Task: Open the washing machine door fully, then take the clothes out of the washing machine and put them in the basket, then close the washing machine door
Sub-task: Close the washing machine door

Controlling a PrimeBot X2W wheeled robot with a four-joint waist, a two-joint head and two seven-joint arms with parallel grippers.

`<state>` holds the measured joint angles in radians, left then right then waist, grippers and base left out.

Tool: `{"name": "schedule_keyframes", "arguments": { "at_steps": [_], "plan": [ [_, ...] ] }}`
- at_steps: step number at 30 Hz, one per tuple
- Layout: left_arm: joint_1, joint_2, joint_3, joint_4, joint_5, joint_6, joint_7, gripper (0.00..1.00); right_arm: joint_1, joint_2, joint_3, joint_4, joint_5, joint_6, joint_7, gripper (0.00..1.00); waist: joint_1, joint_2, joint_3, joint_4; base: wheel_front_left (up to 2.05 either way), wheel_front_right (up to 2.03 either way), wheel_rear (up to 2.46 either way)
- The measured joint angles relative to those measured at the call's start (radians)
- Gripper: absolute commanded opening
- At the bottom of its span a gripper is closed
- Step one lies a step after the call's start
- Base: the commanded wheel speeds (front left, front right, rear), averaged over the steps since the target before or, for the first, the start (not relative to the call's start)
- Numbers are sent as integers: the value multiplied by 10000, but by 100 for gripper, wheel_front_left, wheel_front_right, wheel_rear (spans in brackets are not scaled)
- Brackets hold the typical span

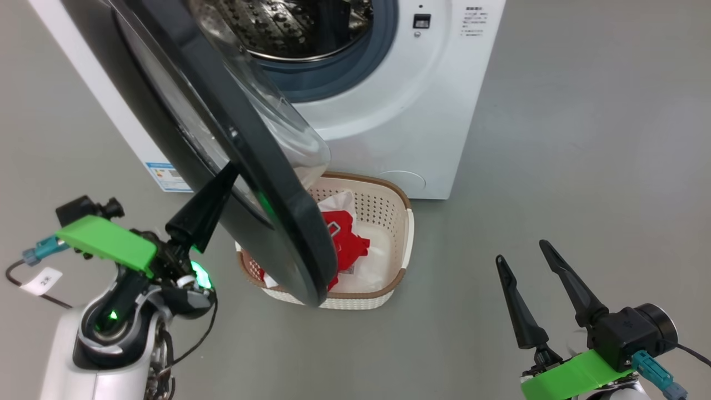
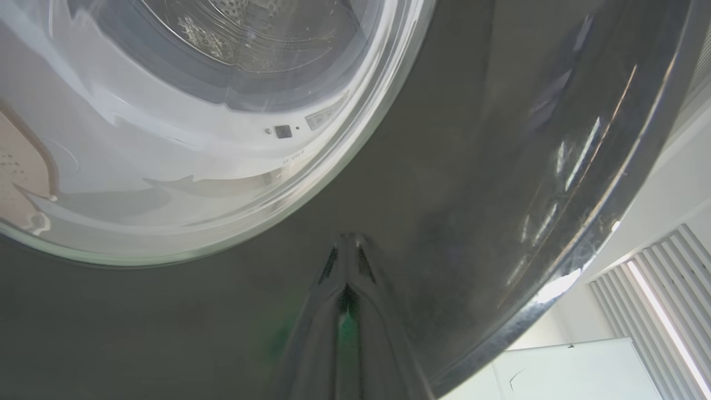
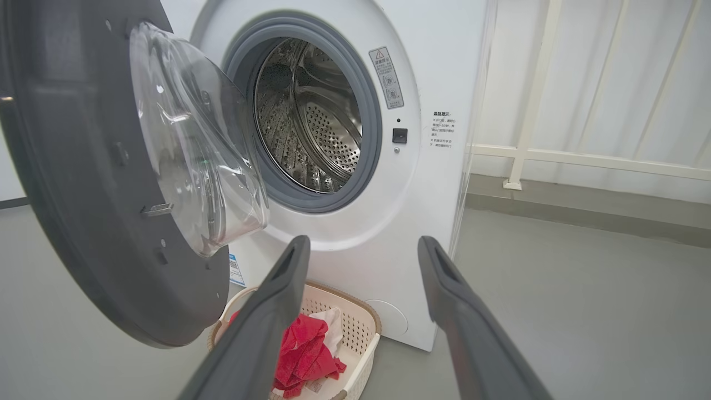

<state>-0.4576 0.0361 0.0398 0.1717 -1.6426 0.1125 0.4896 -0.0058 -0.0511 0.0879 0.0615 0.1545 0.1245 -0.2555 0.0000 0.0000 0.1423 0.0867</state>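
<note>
The washing machine (image 1: 400,111) is white, and its steel drum (image 3: 311,128) shows no fabric inside. The washing machine door (image 1: 278,211) stands swung out over the basket, its glass bowl facing the drum. My left gripper (image 1: 232,168) is shut, and its tips (image 2: 347,240) rest against the door's dark outer face (image 2: 444,166). The cream basket (image 1: 383,216) sits on the floor in front of the machine, partly hidden by the door. Red and white clothes (image 1: 347,241) lie in it. My right gripper (image 1: 522,251) hangs open and empty to the right, well away from the basket (image 3: 361,333) and the clothes (image 3: 303,350).
Grey floor spreads to the right of the machine and around my right arm. A white railing (image 3: 527,111) and pale curtain line the far wall. A cable with a white tag (image 1: 44,280) hangs from my left arm. A blue label sticker (image 1: 166,176) marks the machine's front.
</note>
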Motion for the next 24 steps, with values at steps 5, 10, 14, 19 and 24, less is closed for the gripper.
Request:
{"name": "schedule_keyframes", "arguments": {
  "at_steps": [5, 10, 14, 19, 24],
  "plan": [
    [-293, -2, -182, 307, -219, -157, -75, 0, -35, 0, 0, -8, 0, 0, 0, 100, 1, 0, 95, -222, 0, 0, 0],
    [-617, -2, -391, 554, -311, -247, -226, 0, -68, 0, 19, -6, 0, 0, 0, 100, 0, 0, 217, -431, 0, 0, 0],
    [-869, -4, -535, 773, -518, -355, -337, 0, -282, 2, 52, -10, 2, 0, 0, 100, 0, 0, 327, -615, 0, 0, 0],
    [-1340, -12, -755, 1114, -602, -516, -428, 0, -322, 0, 98, -6, 2, 0, 0, 100, 0, 0, 457, -853, 0, 0, 0],
    [-1836, -19, -754, 1398, -717, -617, -525, 0, -499, 0, 234, -8, 2, 0, 0, 100, 0, 0, 596, -1144, 0, 0, 0]
  ]
}}
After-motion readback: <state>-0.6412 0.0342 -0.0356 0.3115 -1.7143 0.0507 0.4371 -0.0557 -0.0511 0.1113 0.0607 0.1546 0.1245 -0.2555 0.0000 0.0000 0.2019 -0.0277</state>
